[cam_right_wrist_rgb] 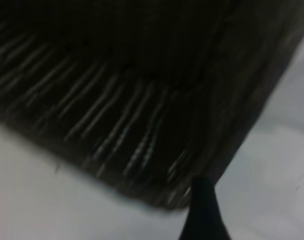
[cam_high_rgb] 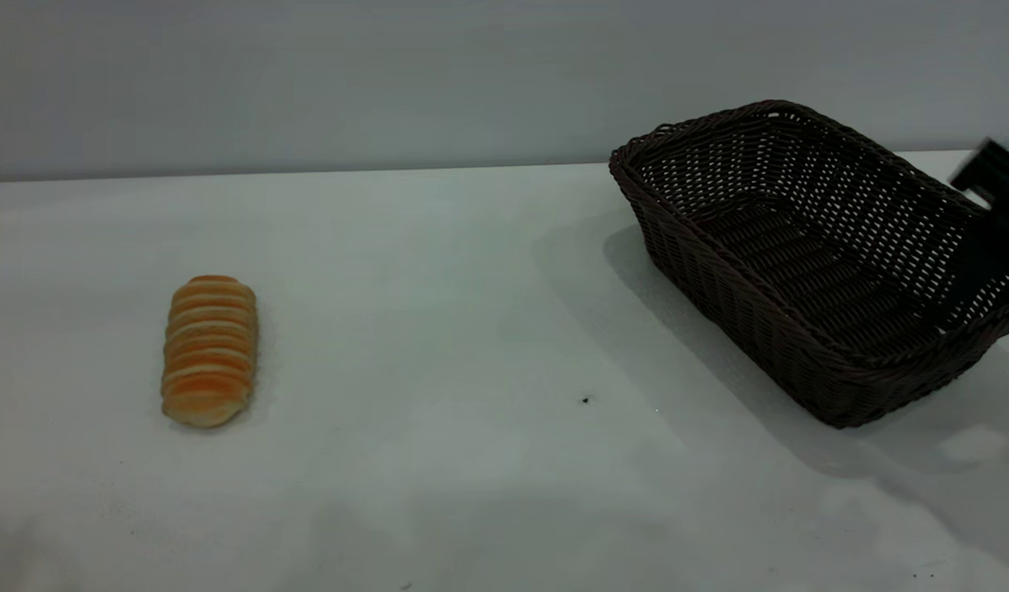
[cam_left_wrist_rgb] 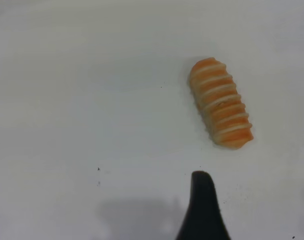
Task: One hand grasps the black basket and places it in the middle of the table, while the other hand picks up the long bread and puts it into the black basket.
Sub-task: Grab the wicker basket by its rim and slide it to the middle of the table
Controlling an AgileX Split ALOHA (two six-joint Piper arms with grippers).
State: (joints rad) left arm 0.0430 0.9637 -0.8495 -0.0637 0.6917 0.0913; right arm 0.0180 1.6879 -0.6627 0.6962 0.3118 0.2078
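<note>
**Basket tilted at right, bread at left**

Exterior: long bread (cam_high_rgb: pixel 210 351) lies on tabletop (cam_high_rgb: pixel 471 329); black basket (cam_high_rgb: pixel 808 255) tilts, right gripper (cam_high_rgb: pixel 993 222) at its far-right rim.

Left wrist: left gripper (cam_left_wrist_rgb: pixel 204 210) hovers near bread (cam_left_wrist_rgb: pixel 221 102), apart.

Right wrist: basket (cam_right_wrist_rgb: pixel 131 90) fills view. Both grippers' jaws are open.

This looks like a test room or lab, not a home. There is only a plain white table (cam_high_rgb: pixel 471 329) with tiny dark specks and a bare grey wall (cam_high_rgb: pixel 307 74) behind, at 12 o'clock.

Right pincer (cam_high_rgb: pixel 993 238) lowered; left pincer (cam_left_wrist_rgb: pixel 204 210) hovers.
</note>
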